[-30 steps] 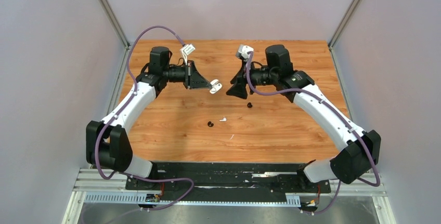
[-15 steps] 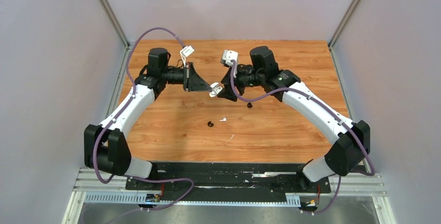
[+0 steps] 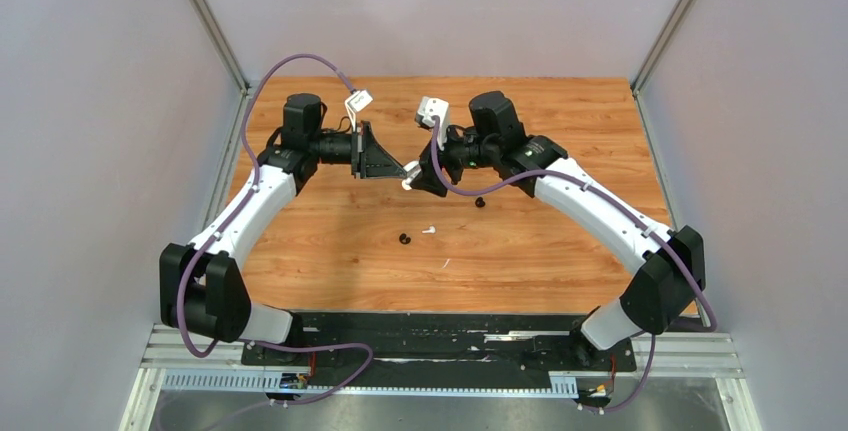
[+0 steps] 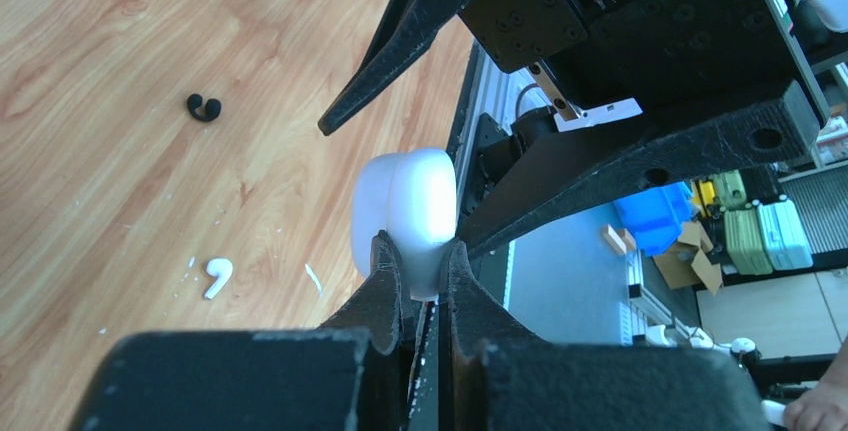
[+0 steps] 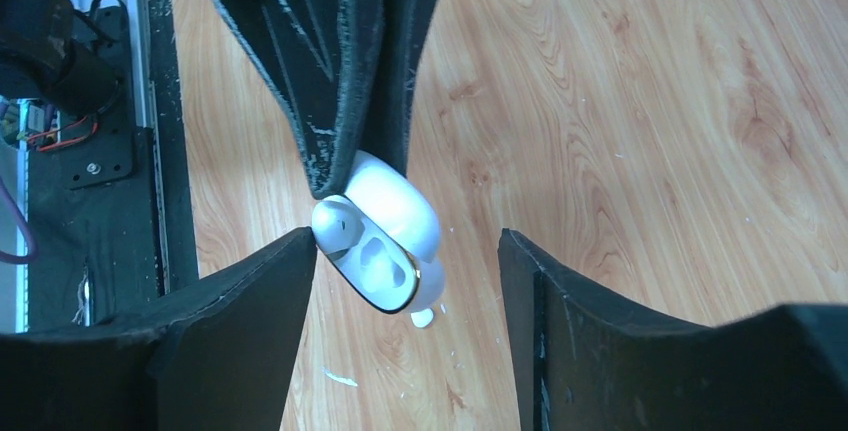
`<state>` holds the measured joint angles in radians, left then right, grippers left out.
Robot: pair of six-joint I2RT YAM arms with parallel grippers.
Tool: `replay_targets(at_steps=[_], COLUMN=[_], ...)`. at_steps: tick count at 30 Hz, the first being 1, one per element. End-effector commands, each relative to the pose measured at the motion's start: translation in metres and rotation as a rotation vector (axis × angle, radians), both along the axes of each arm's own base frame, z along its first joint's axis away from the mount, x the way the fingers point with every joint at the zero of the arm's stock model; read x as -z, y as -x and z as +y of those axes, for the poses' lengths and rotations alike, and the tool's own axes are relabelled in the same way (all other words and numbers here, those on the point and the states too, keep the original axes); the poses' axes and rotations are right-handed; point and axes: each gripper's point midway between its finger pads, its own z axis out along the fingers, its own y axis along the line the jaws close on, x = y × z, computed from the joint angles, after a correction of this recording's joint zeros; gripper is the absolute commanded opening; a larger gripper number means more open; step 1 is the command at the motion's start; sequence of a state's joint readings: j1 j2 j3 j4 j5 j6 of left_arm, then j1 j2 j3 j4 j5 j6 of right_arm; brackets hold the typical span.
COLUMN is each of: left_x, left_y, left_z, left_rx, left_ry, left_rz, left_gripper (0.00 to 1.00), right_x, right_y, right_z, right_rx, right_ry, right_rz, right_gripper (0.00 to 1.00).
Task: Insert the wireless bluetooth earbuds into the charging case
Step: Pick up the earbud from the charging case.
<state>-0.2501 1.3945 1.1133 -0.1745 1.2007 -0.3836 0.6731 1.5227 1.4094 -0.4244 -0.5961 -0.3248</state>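
Your left gripper point(image 4: 420, 266) is clamped shut on one end of the white case point(image 5: 400, 206), holding it up off the table point(image 3: 560, 131). The case is open, with its open face turned toward your right gripper point(image 5: 405, 251) and its long axis slanting across the gap between those fingers. A seated earbud point(image 5: 335, 221), white, fills the socket beside one right finger; I cannot tell whether that finger touches it. The other socket point(image 5: 378, 259) looks empty. The right fingers stand wide apart on either side of the case and grip nothing.

Three more earbuds lie loose on the wood below both sets of fingers. A black earbud point(image 3: 404, 239) and a loose white earbud point(image 3: 428, 230) sit just beside each other toward the arm bases, and a second black earbud point(image 3: 479, 202) lies nearly under the right fingers. The left arm will be free once the right holds the case, so it is probably the one to fetch the white one. There is little room between the grippers, so take care when closing the right fingers on the case next. The wood looks smooth, and such tiny pieces may skid.
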Motion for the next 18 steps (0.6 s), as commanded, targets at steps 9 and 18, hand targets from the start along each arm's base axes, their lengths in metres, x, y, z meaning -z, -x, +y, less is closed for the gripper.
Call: replay_targets(at_steps=[9, 18], left_x=[-0.012, -0.006], left_y=[0.009, 0.004], left_z=[0.002, 0.003], left_rx=[0.025, -0.014], left_ry=[0.017, -0.008], left_rz=[-0.082, -0.062], left_gripper=[0.0, 0.0], right_x=[-0.02, -0.042], right_y=[-0.019, 0.019], right_z=[-0.002, -0.006], right_rx=[0.086, -0.11], right_ry=[-0.028, -0.046], right_rz=[-0.059, -0.117], right_gripper=[0.63, 0.65])
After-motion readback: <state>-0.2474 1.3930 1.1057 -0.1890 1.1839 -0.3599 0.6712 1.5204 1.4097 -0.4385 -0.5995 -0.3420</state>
